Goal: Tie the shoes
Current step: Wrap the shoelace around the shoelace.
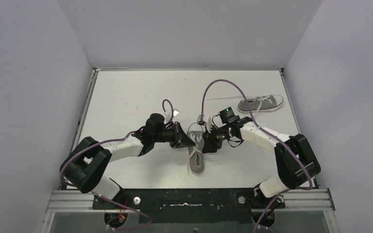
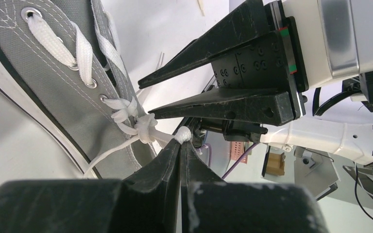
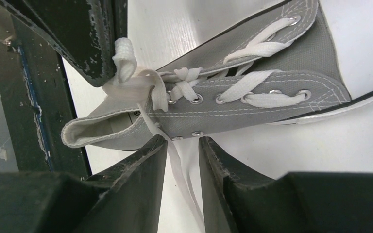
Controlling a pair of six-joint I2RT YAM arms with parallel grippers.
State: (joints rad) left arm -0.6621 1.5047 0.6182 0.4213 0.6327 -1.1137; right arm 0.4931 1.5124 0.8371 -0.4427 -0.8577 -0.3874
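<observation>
One grey shoe point(image 1: 197, 154) lies at the table's middle, heel toward me. It also shows in the left wrist view point(image 2: 53, 82) and the right wrist view point(image 3: 272, 92). A small knot point(image 2: 143, 127) sits at its upper eyelets. My left gripper point(image 1: 188, 141) point(image 2: 182, 144) is shut on a white lace point(image 2: 183, 134) just past the knot, holding it taut. My right gripper point(image 1: 208, 141) point(image 3: 182, 141) is open beside the shoe's collar, and a loose lace strand point(image 3: 177, 165) runs between its fingers. The second shoe point(image 1: 261, 103) lies on its side at the far right.
The white table point(image 1: 126, 97) is walled on three sides. Purple cables point(image 1: 213, 87) arch above both wrists. In the left wrist view the right gripper point(image 2: 145, 99) hangs open right above the held lace. In the right wrist view the left gripper point(image 3: 110, 70) pinches a lace fold point(image 3: 124, 58).
</observation>
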